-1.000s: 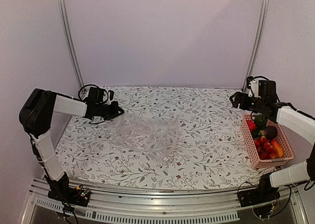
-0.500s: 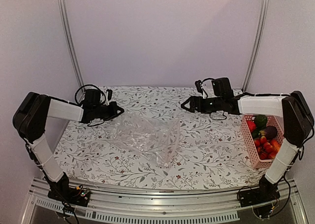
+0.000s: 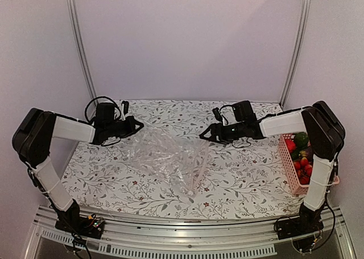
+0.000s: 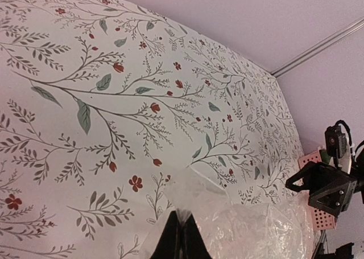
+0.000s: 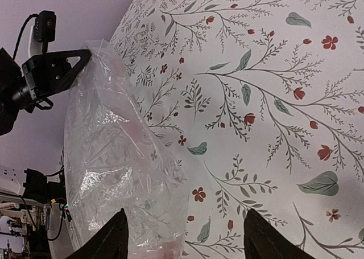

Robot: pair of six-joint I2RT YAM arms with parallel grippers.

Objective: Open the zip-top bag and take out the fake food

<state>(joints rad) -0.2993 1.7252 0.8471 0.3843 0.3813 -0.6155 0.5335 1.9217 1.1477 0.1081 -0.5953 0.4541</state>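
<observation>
- Clear, crinkly plastic forms the zip-top bag (image 3: pixel 170 156), which is seen lying crumpled at the middle of the floral-patterned table (image 3: pixel 250 176).
- Its far left corner is pinched between the closed fingers of the left gripper (image 3: pixel 135 125).
- The right gripper (image 3: pixel 205 136) is held at the bag's far right corner with its jaws apart.
- The fake food (image 3: pixel 297 165), red and green plastic pieces, is found in the pink mesh basket (image 3: pixel 286 171) at the right edge, well apart from the bag.

The right pincer (image 5: pixel 186 214) gapes beside the zip-top bag (image 5: pixel 114 156), whose corner the left pincer (image 5: pixel 85 55) seemingly pinches.
</observation>
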